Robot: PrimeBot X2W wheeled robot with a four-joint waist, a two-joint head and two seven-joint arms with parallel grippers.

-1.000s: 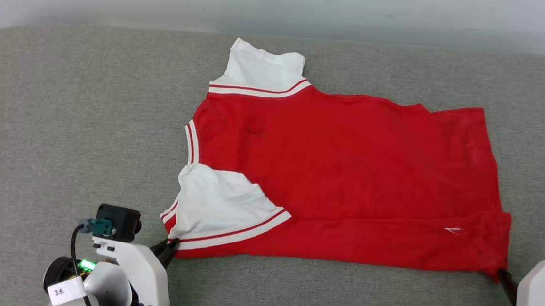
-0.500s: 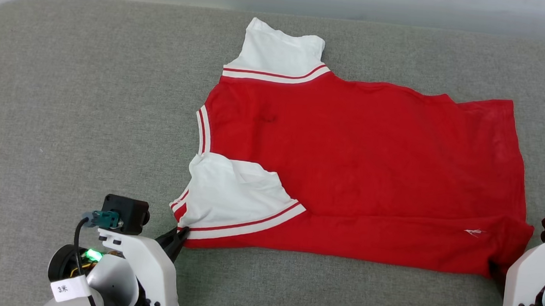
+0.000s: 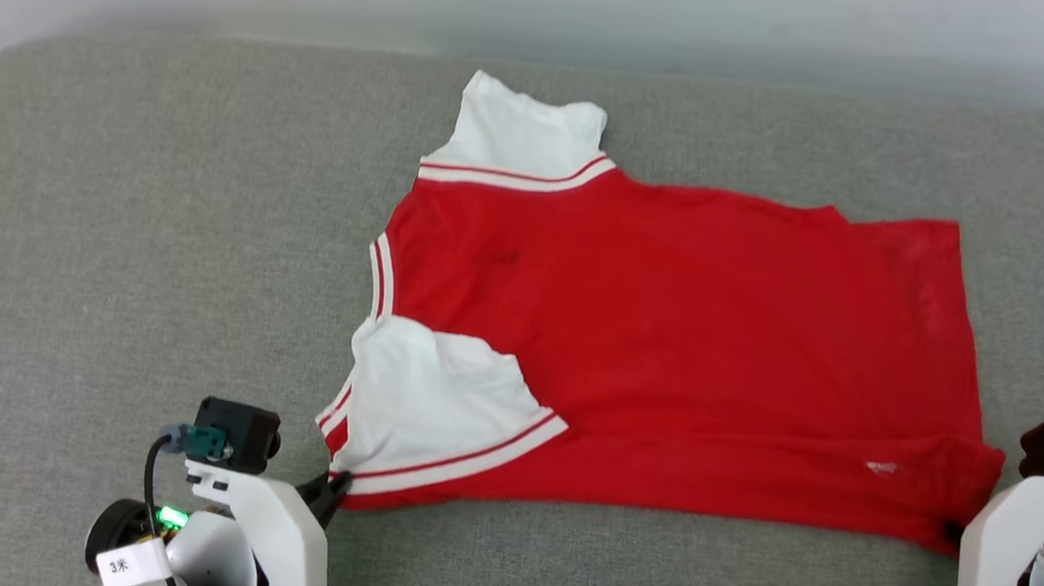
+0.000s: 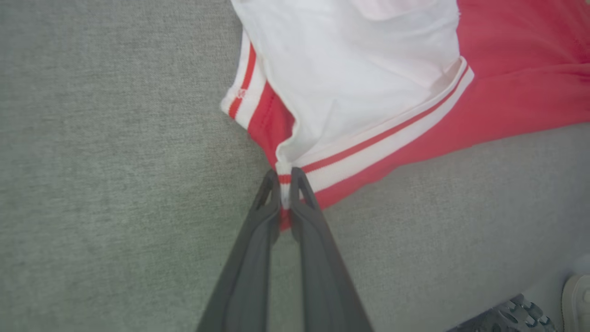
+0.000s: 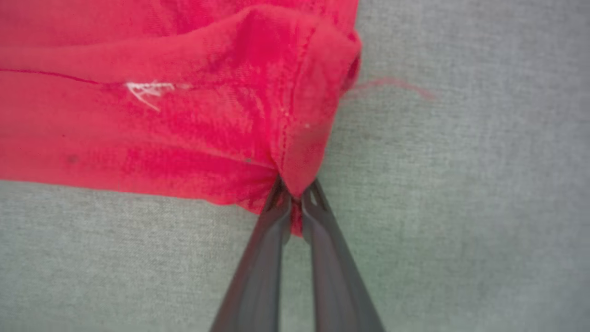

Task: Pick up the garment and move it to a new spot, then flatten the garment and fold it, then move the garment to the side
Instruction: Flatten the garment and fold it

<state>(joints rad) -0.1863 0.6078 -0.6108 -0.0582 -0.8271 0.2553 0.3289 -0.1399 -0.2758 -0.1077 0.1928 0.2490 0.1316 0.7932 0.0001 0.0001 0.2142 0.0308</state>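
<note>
Wears glossy white moulded shells at the wrists: left wrist shell [image 3: 270, 529], right wrist shell [image 3: 1004, 555]. Carries a black camera block [image 3: 236, 429] atop the left one, with a teal plug [image 3: 205, 440] and a looping black cable [image 3: 149, 478]. Shows a green light [image 3: 171, 517] and a white tag [image 3: 125, 565] marked perhaps "3". Ends, at left gripper [image 4: 286, 177] and right gripper [image 5: 296, 189], in long tapering dark grey fingers [image 4: 249, 258] with slotted tips.

The garment [image 3: 667, 342] is thin, soft cloth, matt, with fine wrinkles; its striped trim looks ribbed. The tabletop [image 3: 162, 255] has a grey woven cover, rough and matt. The jaws of the left gripper [image 4: 286, 174] and the right gripper [image 5: 296, 186] are dark, smooth, matt plastic.
</note>
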